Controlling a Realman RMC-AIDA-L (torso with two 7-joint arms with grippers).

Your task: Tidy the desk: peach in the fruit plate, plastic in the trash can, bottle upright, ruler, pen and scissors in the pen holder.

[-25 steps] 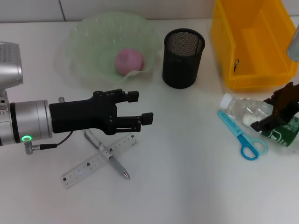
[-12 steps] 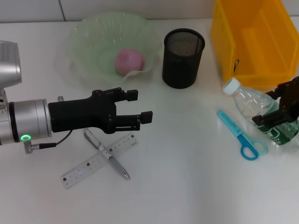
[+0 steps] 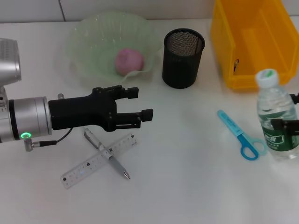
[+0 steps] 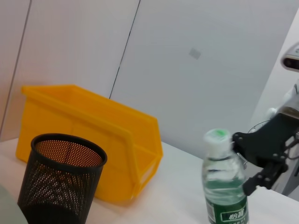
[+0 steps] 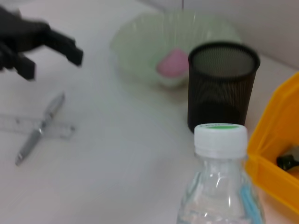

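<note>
Bottle [image 3: 276, 123] upright at frame's right edge, right gripper [image 3: 293, 125] clamped on it so it won't tip. You see left gripper [image 3: 140, 106] open, empty, over pen [image 3: 108, 157] and ruler [image 3: 98, 160].

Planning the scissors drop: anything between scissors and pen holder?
Head view: only bare desk between the scissors and the pen holder.
</note>
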